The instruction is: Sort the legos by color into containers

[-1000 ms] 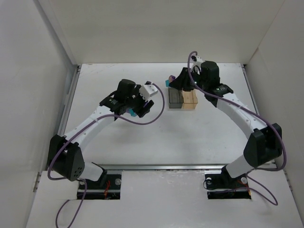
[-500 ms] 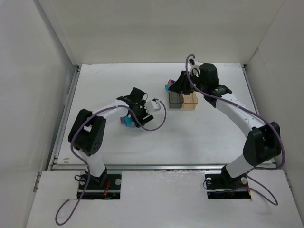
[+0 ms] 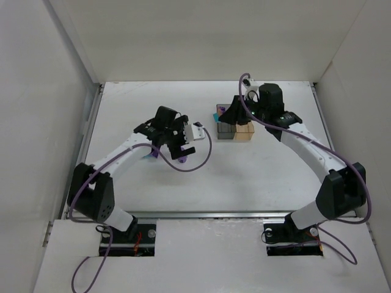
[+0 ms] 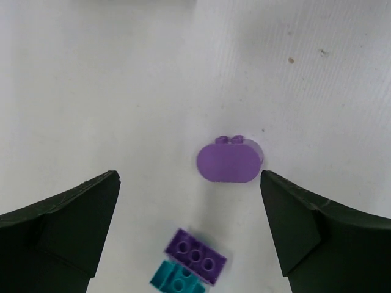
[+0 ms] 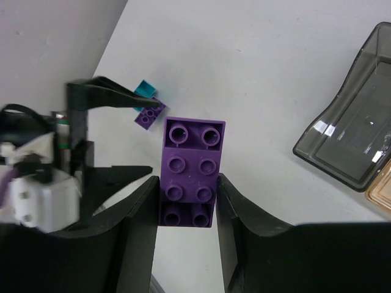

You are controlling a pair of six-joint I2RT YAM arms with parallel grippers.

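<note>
Gripping a purple two-by-four brick [image 5: 188, 152] by its long sides, your right tool [image 5: 188, 183] is clamped firmly on it, with the studs facing the wrist camera. You have the brick over bare bench [image 4: 91, 79], just beside the smoky grey bin [image 5: 351, 137] and not above its opening. That bin sits right against the amber bin [image 3: 245, 133]. In the top view the grey one is on the left and the amber one on the right, both toward the far middle of the bench.

Your left tool [image 4: 189, 177] hovers low over the bench to the left of the bins. Its fingers [image 4: 67, 213] are spread wide apart and hold nothing. Under it you can see a rounded purple brick [image 4: 229, 163] lying on the bench, nearer the finger on the right of the wrist view and touching neither finger. Closer to that camera, a small purple brick [image 4: 195, 256] and a teal brick [image 4: 177, 281] lie touching each other on the bench, in the gap between the two fingers. Your right wrist view shows the same pair lying just beside one finger of the left tool.
</note>
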